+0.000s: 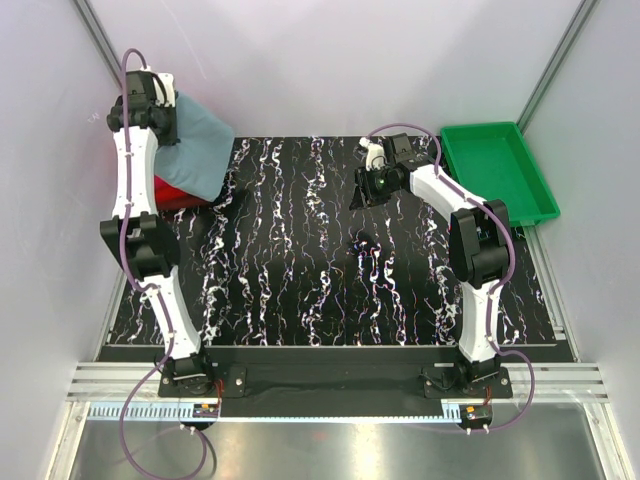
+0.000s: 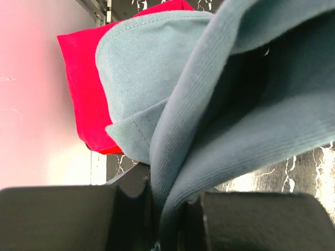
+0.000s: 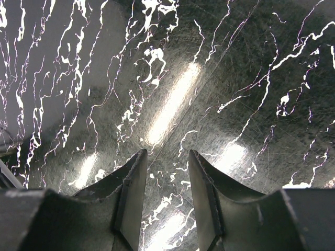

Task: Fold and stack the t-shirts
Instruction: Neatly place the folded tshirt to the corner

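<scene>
With left claw [image 2: 166, 206], pinches grey shirt [image 2: 225, 104] tight over red shirt [image 2: 84, 89] at far-left corner of worktop [image 1: 300, 290]. Holds right claw [image 3: 166, 159] half spread, empty, above worktop near far edge.

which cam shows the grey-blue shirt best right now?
Left wrist: the grey-blue shirt fills the frame, pinched in the left gripper, hem stitching clear, red shirt behind it. Top external shows it small, draped at the far left corner, partly hidden by the arm. Right wrist shows only the tabletop.
</scene>
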